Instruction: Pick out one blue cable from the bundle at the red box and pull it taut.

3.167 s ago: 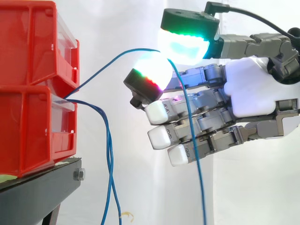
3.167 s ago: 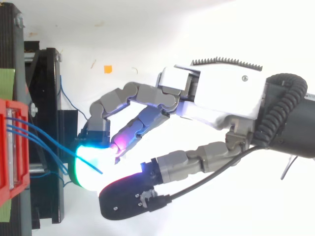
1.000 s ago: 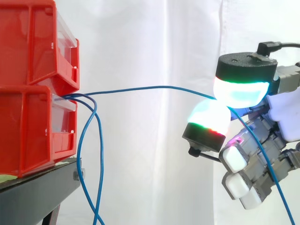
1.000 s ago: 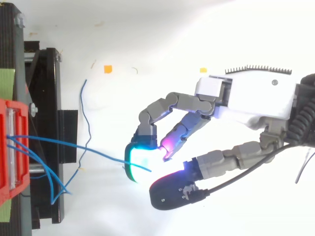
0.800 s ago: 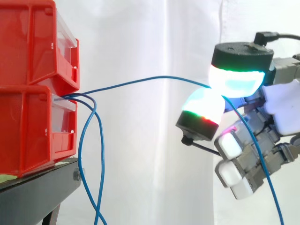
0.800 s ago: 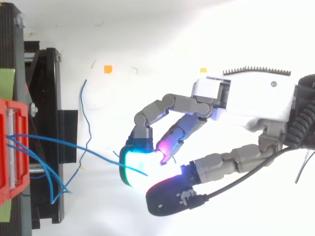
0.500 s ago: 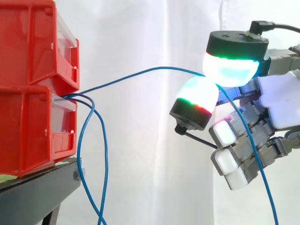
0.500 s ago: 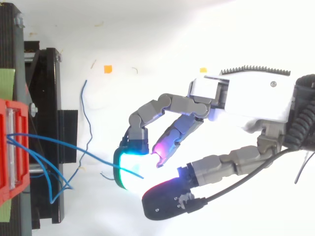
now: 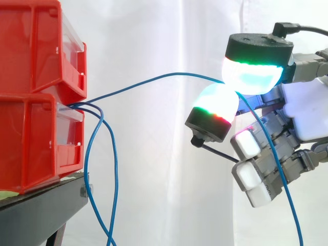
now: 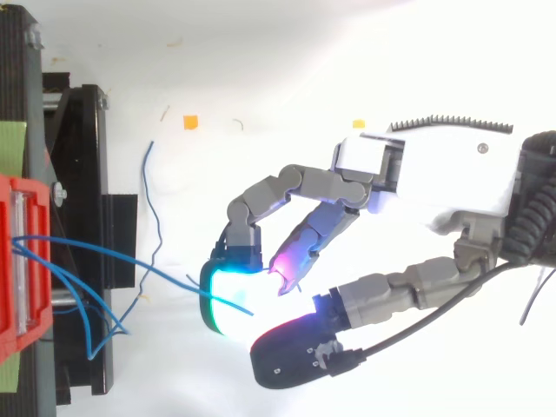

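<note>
One blue cable (image 9: 154,80) runs from the red box (image 9: 31,143) to your hand (image 9: 307,115), where two glowing fingers (image 9: 218,107) pinch it. It bows upward in an arch, so it looks slack rather than taut. Draw the hand straight away from the box, level with the slot. Hold the pinch firm so the thin wire cannot slide through the pads, and stop once the arch flattens. The cable looks thin and springy, and its free tail hangs below the hand. Other blue cables (image 9: 97,169) droop from the same slot.
</note>
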Action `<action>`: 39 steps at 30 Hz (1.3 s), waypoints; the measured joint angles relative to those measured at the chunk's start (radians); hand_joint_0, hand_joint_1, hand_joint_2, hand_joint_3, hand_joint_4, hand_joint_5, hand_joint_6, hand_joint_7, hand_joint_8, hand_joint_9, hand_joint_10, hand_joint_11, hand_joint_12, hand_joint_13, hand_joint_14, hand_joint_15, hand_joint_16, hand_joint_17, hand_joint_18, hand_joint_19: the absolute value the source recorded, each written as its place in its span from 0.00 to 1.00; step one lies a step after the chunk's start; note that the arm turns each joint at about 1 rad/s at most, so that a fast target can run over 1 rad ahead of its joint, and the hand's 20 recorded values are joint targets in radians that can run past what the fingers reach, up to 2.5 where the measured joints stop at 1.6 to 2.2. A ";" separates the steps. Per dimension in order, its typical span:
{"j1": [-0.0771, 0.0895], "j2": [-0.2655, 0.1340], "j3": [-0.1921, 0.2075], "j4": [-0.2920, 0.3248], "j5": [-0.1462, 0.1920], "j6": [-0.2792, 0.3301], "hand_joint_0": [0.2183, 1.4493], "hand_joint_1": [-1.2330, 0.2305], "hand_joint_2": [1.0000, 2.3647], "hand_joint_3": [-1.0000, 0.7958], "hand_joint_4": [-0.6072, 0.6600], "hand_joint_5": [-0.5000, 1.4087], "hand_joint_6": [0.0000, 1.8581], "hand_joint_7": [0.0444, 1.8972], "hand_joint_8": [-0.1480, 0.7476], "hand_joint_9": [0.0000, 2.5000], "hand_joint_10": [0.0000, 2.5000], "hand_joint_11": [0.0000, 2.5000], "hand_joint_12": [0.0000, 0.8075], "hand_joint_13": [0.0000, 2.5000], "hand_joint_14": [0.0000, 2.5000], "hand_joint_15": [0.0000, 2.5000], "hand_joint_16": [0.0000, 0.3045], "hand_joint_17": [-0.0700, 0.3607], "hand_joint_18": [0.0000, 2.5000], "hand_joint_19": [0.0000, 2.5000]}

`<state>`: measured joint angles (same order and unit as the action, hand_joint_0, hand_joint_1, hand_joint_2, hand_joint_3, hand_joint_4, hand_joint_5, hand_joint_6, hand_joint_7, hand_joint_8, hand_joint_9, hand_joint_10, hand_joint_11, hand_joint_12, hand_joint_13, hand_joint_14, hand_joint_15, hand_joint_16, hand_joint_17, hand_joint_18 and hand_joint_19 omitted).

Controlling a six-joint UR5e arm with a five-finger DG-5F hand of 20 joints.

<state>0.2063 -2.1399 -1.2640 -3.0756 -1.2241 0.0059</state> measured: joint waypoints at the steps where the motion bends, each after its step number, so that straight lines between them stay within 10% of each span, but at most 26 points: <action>1: 0.000 0.000 0.000 0.000 0.000 0.000 0.31 0.23 0.00 0.59 0.37 0.24 0.46 0.59 0.51 0.44 0.00 0.15 0.48 0.38 0.01 0.17 0.17 0.43 0.32 0.14; 39: 0.000 0.000 0.000 0.000 0.000 -0.001 0.32 0.23 0.00 0.58 0.36 0.24 0.45 0.59 0.50 0.46 0.01 0.16 0.47 0.41 0.01 0.19 0.17 0.43 0.34 0.14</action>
<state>0.2065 -2.1399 -1.2639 -3.0756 -1.2241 0.0049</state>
